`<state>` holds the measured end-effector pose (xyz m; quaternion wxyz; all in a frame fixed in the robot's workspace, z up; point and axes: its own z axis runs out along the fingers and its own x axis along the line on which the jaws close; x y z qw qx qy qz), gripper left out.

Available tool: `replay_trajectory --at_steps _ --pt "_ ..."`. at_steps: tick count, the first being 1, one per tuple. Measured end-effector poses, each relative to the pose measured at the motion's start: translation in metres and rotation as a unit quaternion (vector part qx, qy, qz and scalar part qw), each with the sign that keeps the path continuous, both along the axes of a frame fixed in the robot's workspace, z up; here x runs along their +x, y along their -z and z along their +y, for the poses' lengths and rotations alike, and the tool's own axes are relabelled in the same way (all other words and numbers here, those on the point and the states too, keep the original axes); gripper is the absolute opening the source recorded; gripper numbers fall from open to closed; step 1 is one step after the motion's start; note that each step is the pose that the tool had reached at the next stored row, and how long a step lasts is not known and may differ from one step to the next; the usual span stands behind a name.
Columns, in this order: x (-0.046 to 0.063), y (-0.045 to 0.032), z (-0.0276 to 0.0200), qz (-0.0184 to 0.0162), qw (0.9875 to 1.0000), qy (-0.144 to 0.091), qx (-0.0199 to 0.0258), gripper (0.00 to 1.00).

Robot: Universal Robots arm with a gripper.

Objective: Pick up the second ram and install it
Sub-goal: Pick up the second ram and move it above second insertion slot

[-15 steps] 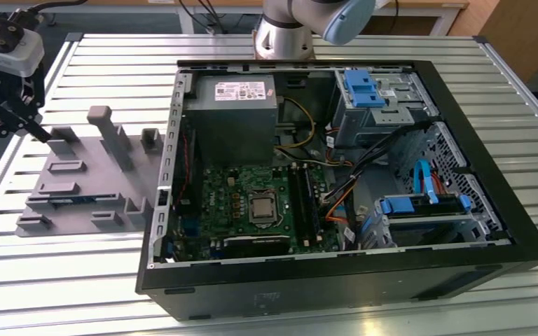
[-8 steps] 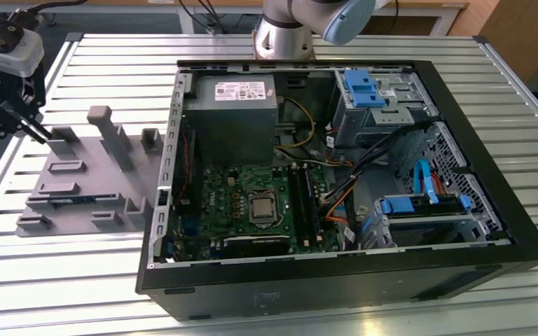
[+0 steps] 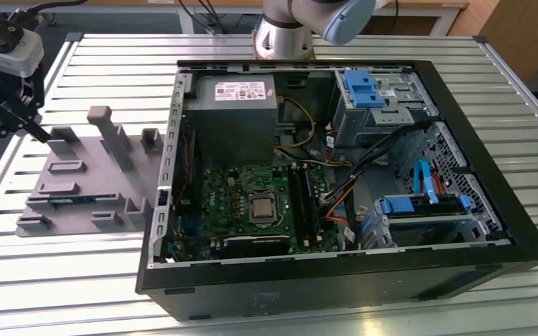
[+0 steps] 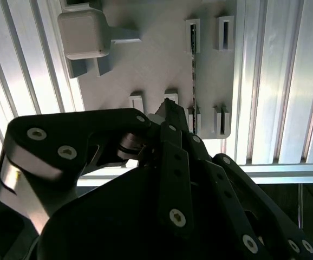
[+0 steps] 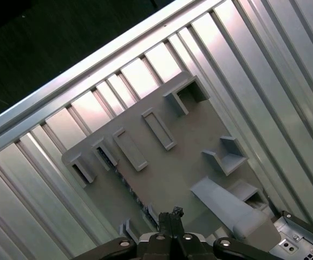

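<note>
- The claw hangs over the far part of a grey fixture tray, at the exterior view's left. Its fingers are drawn together and nothing is held between them.
- In the second wrist view the claw's tip is seen just beside the near end of the second ram. No contact is made out, and the claw is raised above the tray, though its height there cannot be judged.
- The second ram is found in the tray, stood on its thin edge and carried at both ends by slotted holders, so that only its narrow upper edge is offered.
- From the claw, the stick lies slightly to one side and runs straight away from the tip. In the exterior view it sits nearer the camera than the claw.
- Its long axis is laid parallel to the slats of the worktop, roughly from the exterior view's left to its right.
- Only one arm is present, so the reach is judged to fall to it.
- Further out, an open computer case lies on its side on the worktop. Its memory slots run roughly crosswise to the stick's axis.
</note>
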<state>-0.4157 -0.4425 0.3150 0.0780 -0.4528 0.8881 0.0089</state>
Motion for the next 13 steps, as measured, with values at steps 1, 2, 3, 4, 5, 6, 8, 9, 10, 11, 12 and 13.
replay_trajectory --at_steps 1,2,3,4,5,6,8,9,10,11,12,13 --pt "0.0 0.0 0.0 0.0 1.0 0.0 0.0 0.11" --pt "-0.0001 0.0 0.0 0.0 1.0 0.0 0.0 0.11" --pt "-0.0001 0.0 0.0 0.0 1.0 0.0 0.0 0.11" --pt "-0.0001 0.0 0.0 0.0 1.0 0.0 0.0 0.11" --pt "-0.0002 0.0001 0.0 0.0 1.0 0.0 0.0 0.11" --pt "-0.0002 0.0001 0.0 0.0 1.0 0.0 0.0 0.11" --pt "-0.0003 0.0001 0.0 0.0 1.0 0.0 0.0 0.11" --pt "-0.0003 0.0001 0.0 0.0 1.0 0.0 0.0 0.11" --pt "-0.0003 0.0002 0.0 0.0 1.0 0.0 0.0 0.11" --pt "-0.0003 0.0002 0.0 0.0 1.0 0.0 0.0 0.11" --pt "-0.0004 0.0002 0.0 0.0 1.0 0.0 0.0 0.11" --pt "-0.0004 0.0002 0.0 0.0 1.0 0.0 0.0 0.11"
